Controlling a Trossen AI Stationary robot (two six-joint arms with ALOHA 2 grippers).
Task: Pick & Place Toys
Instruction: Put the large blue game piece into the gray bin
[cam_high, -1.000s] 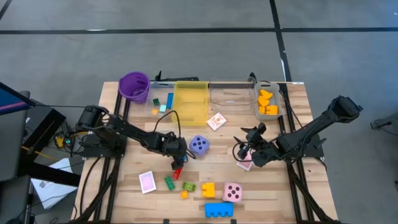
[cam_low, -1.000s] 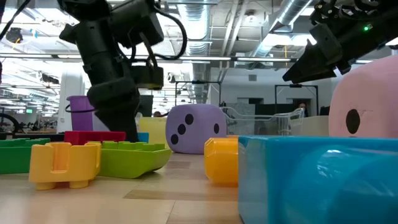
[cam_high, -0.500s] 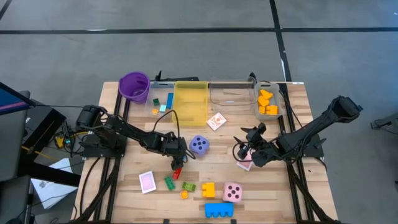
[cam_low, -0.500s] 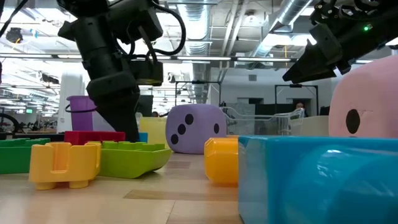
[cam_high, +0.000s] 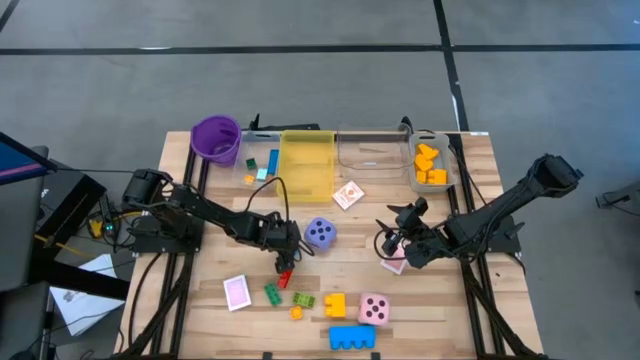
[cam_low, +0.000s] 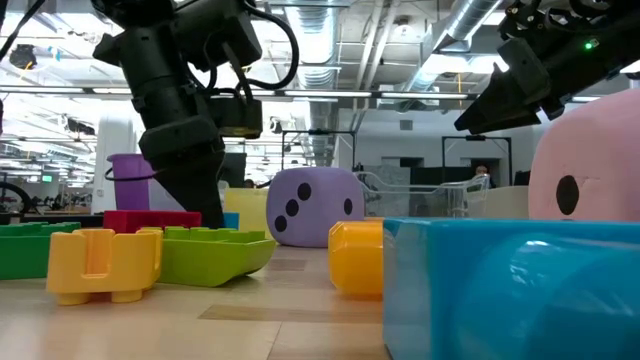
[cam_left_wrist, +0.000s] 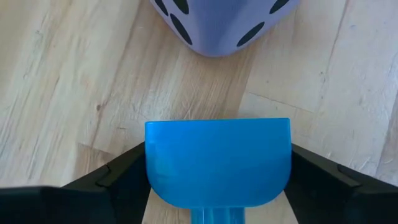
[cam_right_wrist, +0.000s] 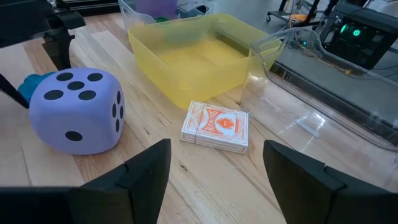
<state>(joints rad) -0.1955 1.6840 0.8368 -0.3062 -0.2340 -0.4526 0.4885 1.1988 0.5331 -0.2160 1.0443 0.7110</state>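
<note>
Left gripper: left of centre in the high view, tip down at the table beside the red brick; its wrist view shows a rounded blue toy with a narrow stem filling the gap between the two dark fingers, which stand at the toy's sides (whether they press it firmly I cannot tell)
Right gripper: right of centre in the high view, raised above the boards over a pink-backed card; jaws parted, nothing between them
Purple die: mid-table, just right of the left gripper; it fills the upper edge of the left wrist view
Pink die: lower centre of the high view, just above the big blue brick
Yellow brick: left of the pink die, with a clear gap between them
Green bricks: lower centre, left of the yellow brick, below the red one
Second card: lower left of the toy cluster, lying flat
Card box: orange-patterned, lying in front of where the yellow bin and the clear bin meet
Small bin at upper right: holds orange bricks
Purple cup: upper left corner of the table
</note>
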